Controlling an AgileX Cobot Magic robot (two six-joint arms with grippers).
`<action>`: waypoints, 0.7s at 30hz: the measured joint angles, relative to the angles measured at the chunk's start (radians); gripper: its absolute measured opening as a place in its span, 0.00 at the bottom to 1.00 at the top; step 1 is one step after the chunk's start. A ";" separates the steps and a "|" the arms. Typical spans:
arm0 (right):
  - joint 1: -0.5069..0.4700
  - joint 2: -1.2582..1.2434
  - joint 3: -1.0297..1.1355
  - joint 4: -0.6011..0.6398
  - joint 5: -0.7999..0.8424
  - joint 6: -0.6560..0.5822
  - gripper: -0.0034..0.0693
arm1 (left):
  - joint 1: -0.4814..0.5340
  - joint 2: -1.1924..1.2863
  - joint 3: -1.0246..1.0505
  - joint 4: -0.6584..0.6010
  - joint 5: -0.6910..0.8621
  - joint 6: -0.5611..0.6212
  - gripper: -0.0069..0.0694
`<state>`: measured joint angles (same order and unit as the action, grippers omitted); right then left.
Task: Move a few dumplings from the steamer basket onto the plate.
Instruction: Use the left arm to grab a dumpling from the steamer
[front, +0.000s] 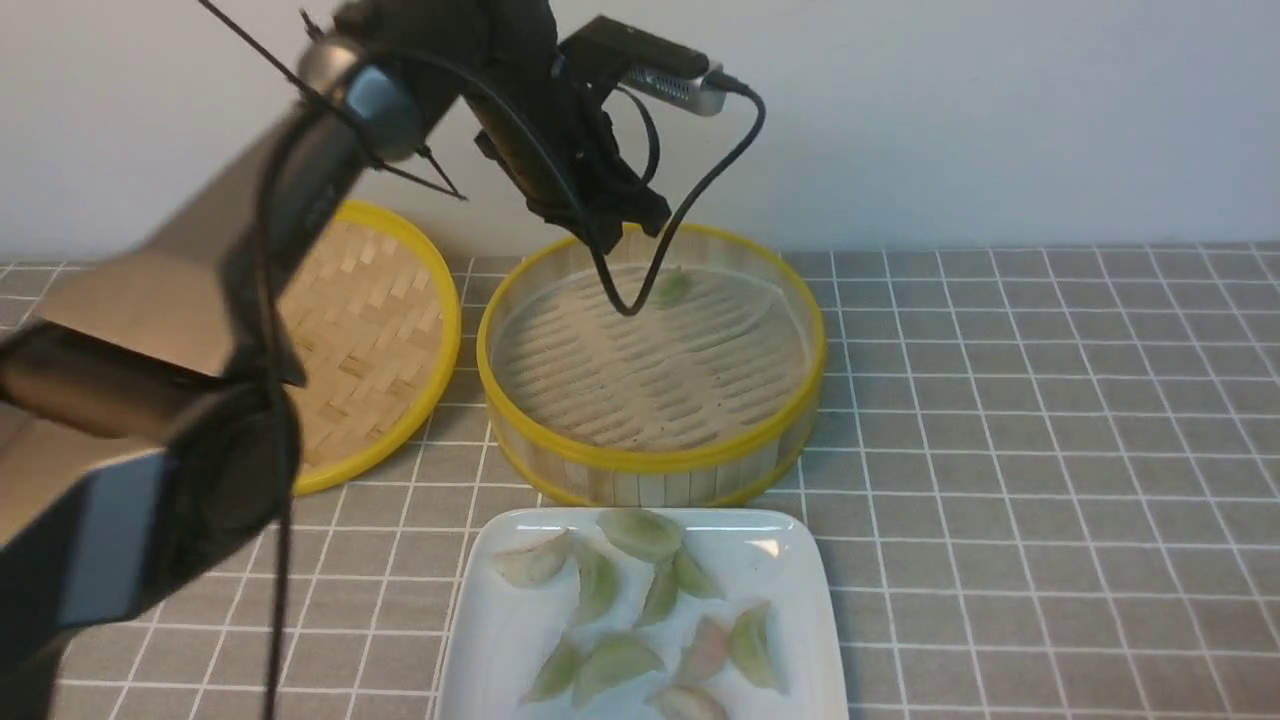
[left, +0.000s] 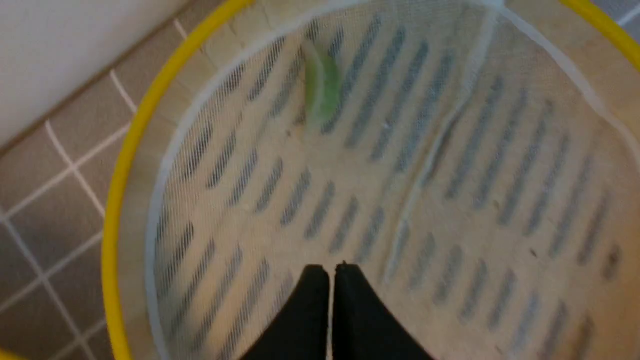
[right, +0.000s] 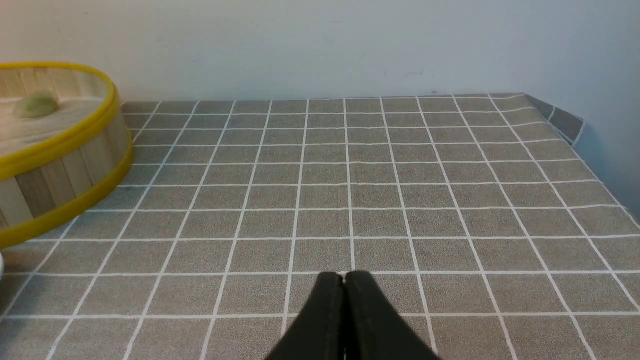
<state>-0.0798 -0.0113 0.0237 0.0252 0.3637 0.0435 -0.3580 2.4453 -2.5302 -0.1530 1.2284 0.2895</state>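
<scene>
The steamer basket (front: 650, 462) stands mid-table and holds one green dumpling (front: 672, 288) on its pale liner near the far wall. The white plate (front: 480, 640) in front of it carries several dumplings (front: 640, 533). My left gripper (front: 612, 238) hangs over the basket's far left part, shut and empty. In the left wrist view its tips (left: 330, 270) are pressed together above the liner, well apart from the dumpling (left: 322, 90), inside the basket rim (left: 112, 210). My right gripper (right: 344, 276) is shut and empty over bare cloth, right of the basket (right: 60, 165); the dumpling (right: 36, 105) shows there too.
The flat woven lid (front: 370, 330) lies left of the basket, partly behind my left arm. A camera cable (front: 628, 300) loops down from the left wrist into the basket. The grey checked cloth (front: 1050, 420) runs right to the wall and a folded corner (right: 565, 122).
</scene>
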 joint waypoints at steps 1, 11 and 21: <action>0.000 0.000 0.000 0.000 0.000 0.000 0.03 | 0.012 0.077 -0.078 -0.003 -0.004 0.007 0.09; 0.000 0.000 0.000 0.000 0.000 0.000 0.03 | 0.015 0.216 -0.188 -0.106 -0.165 0.115 0.36; 0.000 0.000 0.000 0.000 0.000 0.000 0.03 | 0.017 0.304 -0.188 -0.164 -0.218 0.171 0.61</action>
<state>-0.0798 -0.0113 0.0237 0.0252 0.3637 0.0435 -0.3414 2.7494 -2.7179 -0.3173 1.0108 0.4607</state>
